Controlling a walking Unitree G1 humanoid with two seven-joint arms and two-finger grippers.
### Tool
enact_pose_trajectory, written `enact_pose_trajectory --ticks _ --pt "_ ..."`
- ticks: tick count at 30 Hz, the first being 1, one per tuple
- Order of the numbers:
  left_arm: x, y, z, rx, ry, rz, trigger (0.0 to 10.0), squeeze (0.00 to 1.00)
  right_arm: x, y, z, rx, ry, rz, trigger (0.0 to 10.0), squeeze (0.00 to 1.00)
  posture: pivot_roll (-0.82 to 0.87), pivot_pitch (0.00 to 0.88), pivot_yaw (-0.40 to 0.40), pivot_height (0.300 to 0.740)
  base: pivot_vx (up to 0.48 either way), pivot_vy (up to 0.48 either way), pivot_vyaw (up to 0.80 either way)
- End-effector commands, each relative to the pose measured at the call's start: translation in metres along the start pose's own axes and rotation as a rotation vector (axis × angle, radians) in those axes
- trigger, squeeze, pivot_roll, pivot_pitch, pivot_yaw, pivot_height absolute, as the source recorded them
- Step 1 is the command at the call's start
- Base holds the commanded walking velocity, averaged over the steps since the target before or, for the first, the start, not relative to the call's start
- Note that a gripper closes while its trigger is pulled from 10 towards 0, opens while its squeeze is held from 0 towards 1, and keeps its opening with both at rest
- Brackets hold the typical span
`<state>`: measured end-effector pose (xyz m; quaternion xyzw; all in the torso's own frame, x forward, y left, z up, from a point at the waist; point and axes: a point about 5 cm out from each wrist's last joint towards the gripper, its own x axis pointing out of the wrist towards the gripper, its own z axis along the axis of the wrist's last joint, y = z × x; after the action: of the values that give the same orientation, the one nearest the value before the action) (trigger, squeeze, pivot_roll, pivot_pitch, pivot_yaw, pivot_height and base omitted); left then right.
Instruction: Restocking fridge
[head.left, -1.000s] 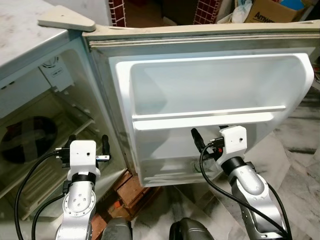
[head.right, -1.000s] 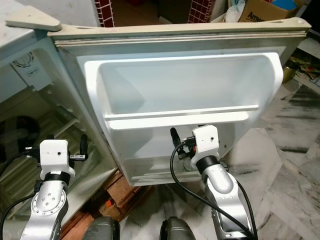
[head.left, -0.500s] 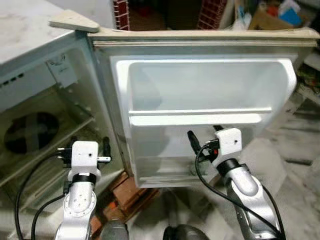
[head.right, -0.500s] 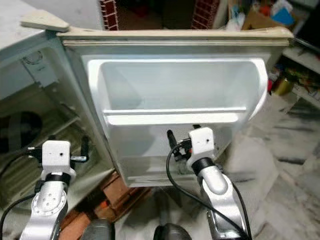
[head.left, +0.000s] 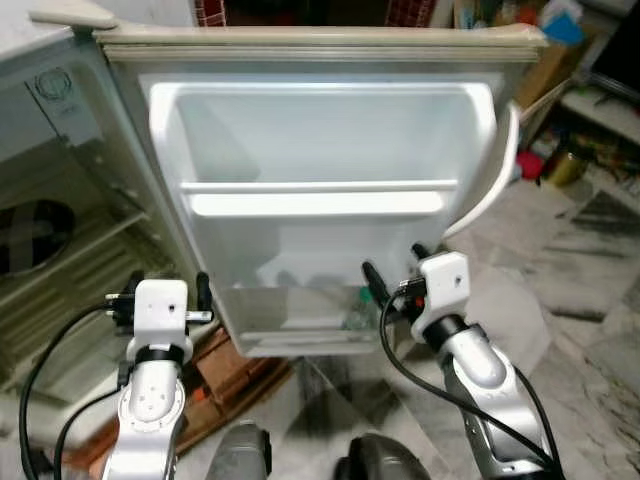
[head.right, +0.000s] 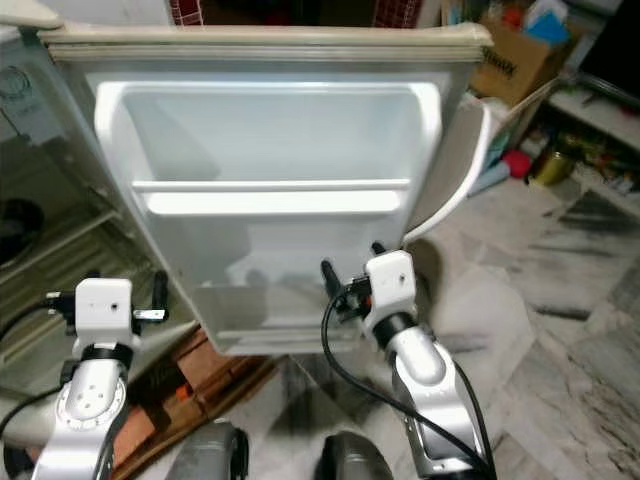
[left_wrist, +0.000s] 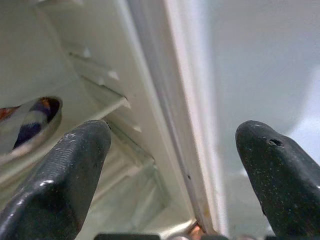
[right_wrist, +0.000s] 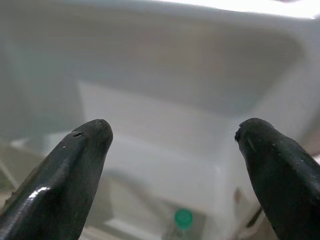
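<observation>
Fridge door (head.left: 320, 160): swung open, white inner shelves facing the robot
Bottle (right_wrist: 182, 223): green cap — standing in the door's lowest bin
Right gripper (head.left: 392, 272): fingers spread, empty, just before that bin
Left gripper (head.left: 165, 285): spread, empty — at the door's hinge edge

Left hand (head.left: 165, 289), right hand (head.left: 392, 277) raised, fingers apart

Marble-patterned floor (head.left: 590, 300) in grey and white extends in front of the cardboard box (head.right: 510, 62), which stands against shelving cluttered with small items (head.left: 590, 120). Red-tiled pillars (head.right: 185, 10) rise behind the box's level at the top edge, and stacked bricks (head.left: 235, 365) lie on the floor below.
</observation>
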<state>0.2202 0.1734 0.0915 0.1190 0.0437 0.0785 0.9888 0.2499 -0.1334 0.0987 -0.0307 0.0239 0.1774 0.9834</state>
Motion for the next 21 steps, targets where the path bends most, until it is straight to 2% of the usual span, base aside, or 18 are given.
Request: enact_pose_trajectory --ticks 1,5,10,18,21 --pt "-0.003 -0.003 -0.002 0.001 0.013 -0.009 10.0 0.00 -0.003 -0.003 -0.002 0.004 0.007 0.000 10.0 0.00 0.12 0.113 -0.018 0.740 -0.255 -0.345 0.00" --pt "-0.003 -0.004 -0.003 0.007 0.014 -0.012 10.0 0.00 -0.002 -0.004 -0.002 -0.003 0.006 0.000 10.0 0.00 0.12 0.114 -0.019 0.740 -0.254 -0.346 0.00" --pt "-0.005 -0.008 -0.005 0.016 0.025 -0.035 10.0 0.00 0.000 -0.016 0.005 -0.044 -0.036 -0.066 10.0 0.00 0.12 0.110 -0.021 0.740 0.000 -0.352 0.00" --pt "-0.003 -0.011 -0.008 0.027 0.043 -0.055 10.0 0.00 0.007 -0.019 0.005 -0.031 -0.043 -0.099 10.0 0.00 0.13 0.101 -0.022 0.740 0.000 -0.333 0.00" --pt "-0.004 -0.014 -0.011 0.039 0.054 -0.064 10.0 0.00 0.010 -0.019 0.007 -0.094 -0.051 -0.092 10.0 0.00 0.13 0.098 -0.022 0.740 0.000 -0.271 0.00"
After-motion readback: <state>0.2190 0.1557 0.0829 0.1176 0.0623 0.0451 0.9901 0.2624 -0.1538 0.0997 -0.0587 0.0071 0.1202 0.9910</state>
